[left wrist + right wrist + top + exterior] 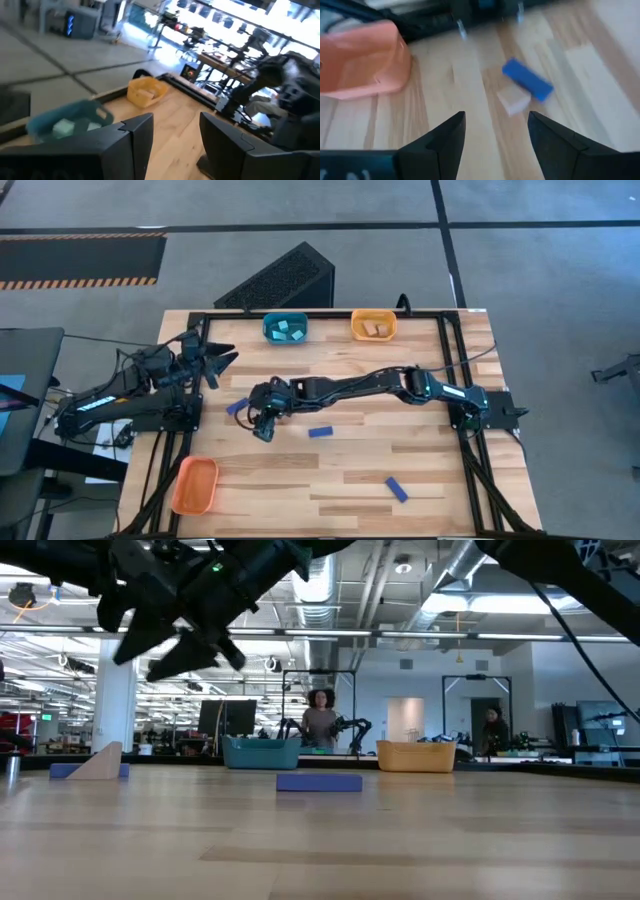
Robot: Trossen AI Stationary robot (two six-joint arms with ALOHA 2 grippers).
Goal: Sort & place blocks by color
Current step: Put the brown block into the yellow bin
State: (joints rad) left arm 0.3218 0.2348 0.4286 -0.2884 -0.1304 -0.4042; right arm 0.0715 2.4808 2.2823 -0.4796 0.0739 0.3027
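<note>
The right gripper (262, 423) hangs open and empty above the left half of the table (340, 480), its fingers spread over a pale tan wooden block (513, 100) that lies touching a dark blue block (527, 79) — the pair seen just beside the gripper from above. This looks like the approach step of a pick.

Two more dark blue blocks lie loose: one near the table's middle (320, 432), one toward the near right (397, 489). At the far edge, the teal tray (285, 328) holds light cyan blocks and the yellow-orange tray (373, 326) holds tan ones; a salmon tray (194, 484) at the near left corner looks empty.

The next move calls for lowering onto one block alone — the touching neighbour could be nudged or caught.

The left gripper (215, 360) waits open at the far left.
</note>
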